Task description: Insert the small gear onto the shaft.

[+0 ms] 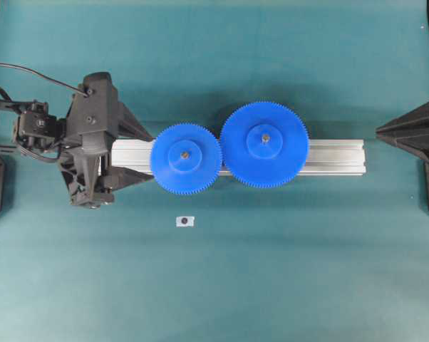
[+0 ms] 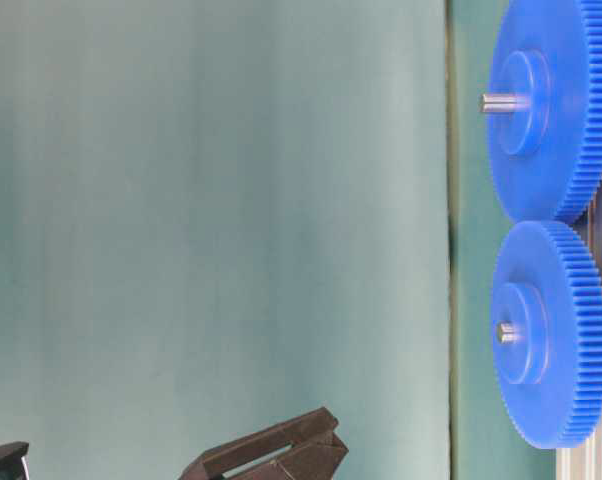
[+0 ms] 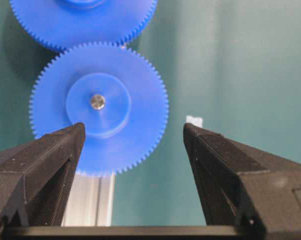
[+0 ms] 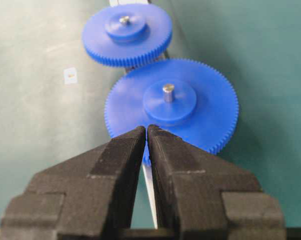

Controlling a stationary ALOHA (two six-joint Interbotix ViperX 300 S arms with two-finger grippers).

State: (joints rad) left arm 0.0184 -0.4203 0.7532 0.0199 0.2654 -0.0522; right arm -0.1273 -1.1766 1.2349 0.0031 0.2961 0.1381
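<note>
**Two blue gears side by side on the rail, left claw spread wide next to them**

Both gears sit on the aluminium rail, teeth meshing where they meet. The small gear is at the rail's left end, flat on top of it, with a pin poking up through its hub. The larger gear is just to its right, also with a pin through the middle.

The left gripper is right at the rail's left end, just beside the small gear's rim. Its fingers are spread well apart with nothing between them. In the left wrist view the small gear's edge sits in the gap, but neither finger looks to be touching it.

The right gripper is off past the rail's right end, well clear of the larger gear. Its jaws are pressed together and pinching nothing.

One more bit: a small flat white tag with a dark dot is on the green mat in front of the rail, below the small gear in the overhead view and apart from everything else.
</note>
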